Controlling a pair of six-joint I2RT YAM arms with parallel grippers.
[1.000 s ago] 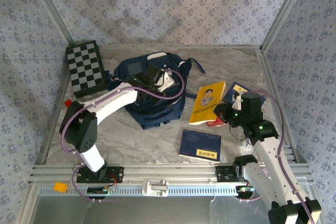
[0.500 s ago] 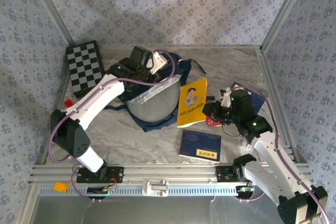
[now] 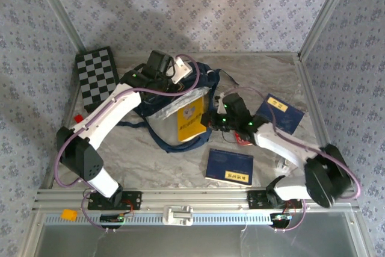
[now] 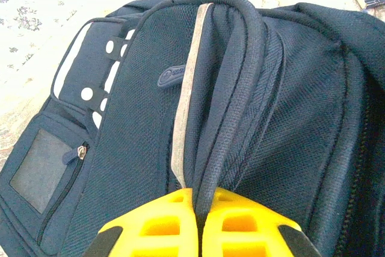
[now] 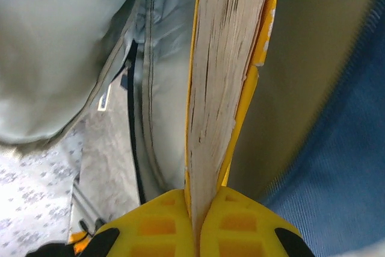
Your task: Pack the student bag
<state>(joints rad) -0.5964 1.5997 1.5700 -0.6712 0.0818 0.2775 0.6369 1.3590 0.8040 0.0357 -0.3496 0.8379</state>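
Top external view first: lying left of centre on the marbled table point(image 3: 150, 161), toward the far side, the student bag point(image 3: 161, 127), navy outside, pale grey lining showing through a gaping mouth. Pinched at its far, top end by the left gripper point(image 3: 175, 82); from the left wrist, yellow fingers point(image 4: 156, 227) pressed together on the bag's dark piped flap edge, so clamped on the bag and holding that end up. Clamped likewise, the right gripper point(image 3: 212, 122), on the right-hand edge of a yellow book point(image 3: 191, 118); from the right wrist, jaws closed tight on the page block and yellow cover, grey lining to one side and navy fabric to the other. Tilted, front cover up, rather than flat, that book, at the lip of the mouth and judged partly inside. Decisive relation: bag straight ahead of the right gripper's fingertips, leftward across the table, with the book between them; right arm carrying, left arm nearer the bag and touching it. Long axis of the bag roughly far to near, held end far, base near; mouth facing up and rightward toward the book. Long axis of the book about parallel to that, slightly slanted. Probably called for next: pushing leftward and down along the lining without snagging the zip edge. Waiting flat on the table: a dark blue book point(image 3: 228, 167) by the front rail and a second dark blue book point(image 3: 280, 112) farther right.
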